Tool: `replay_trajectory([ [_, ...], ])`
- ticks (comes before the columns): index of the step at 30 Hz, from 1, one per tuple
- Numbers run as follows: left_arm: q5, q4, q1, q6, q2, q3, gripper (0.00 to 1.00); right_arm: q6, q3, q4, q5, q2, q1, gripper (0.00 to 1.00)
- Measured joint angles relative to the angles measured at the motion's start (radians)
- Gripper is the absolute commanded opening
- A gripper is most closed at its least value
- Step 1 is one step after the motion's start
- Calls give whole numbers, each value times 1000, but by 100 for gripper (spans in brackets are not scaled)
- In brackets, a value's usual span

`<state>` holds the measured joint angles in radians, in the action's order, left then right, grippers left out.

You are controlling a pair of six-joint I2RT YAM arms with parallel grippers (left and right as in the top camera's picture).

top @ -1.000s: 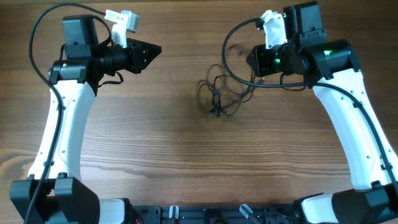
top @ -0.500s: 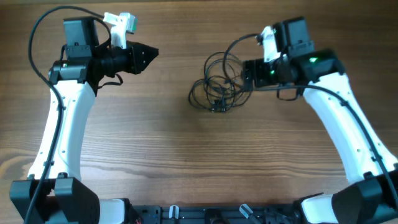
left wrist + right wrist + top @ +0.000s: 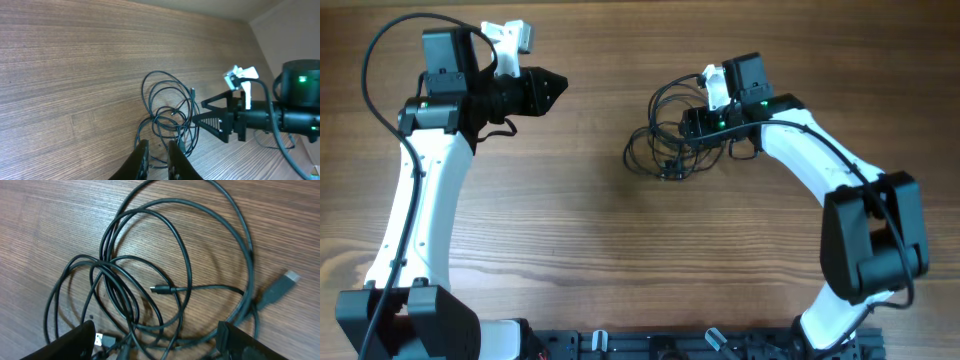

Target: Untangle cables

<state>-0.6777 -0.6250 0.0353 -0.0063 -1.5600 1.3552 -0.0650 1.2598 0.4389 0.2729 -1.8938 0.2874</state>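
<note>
The cables (image 3: 667, 137) lie as one tangle of thin black loops on the wood at centre right of the table. My right gripper (image 3: 692, 124) hangs low over the tangle's right side, open. In the right wrist view its fingers (image 3: 75, 342) stand wide apart, with several cable strands (image 3: 122, 295) and a small plug (image 3: 160, 289) between and ahead of them, none gripped. My left gripper (image 3: 560, 85) points right, well left of the tangle. Its fingertips (image 3: 142, 157) stand close together with nothing between them. The cables (image 3: 170, 117) lie on the wood beyond them.
A larger flat plug (image 3: 280, 286) lies at the tangle's right edge. The right arm's own thicker black cable (image 3: 740, 145) loops beside its wrist. Bare wooden table (image 3: 620, 250) surrounds the tangle.
The right arm has swung left and down onto the tangle with its jaws spread wider. The cable loops now lie spread flat on the table. The left arm has barely shifted.
</note>
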Motion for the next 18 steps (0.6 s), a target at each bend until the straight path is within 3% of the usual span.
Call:
replay_trajectory([
  [8,-19,-9,0,0,0,0,14,28,0,-116,23,-95,0,80],
  [18,-23,-20,0,0,0,0,14,33,-1,-190,45,-123,2,63],
])
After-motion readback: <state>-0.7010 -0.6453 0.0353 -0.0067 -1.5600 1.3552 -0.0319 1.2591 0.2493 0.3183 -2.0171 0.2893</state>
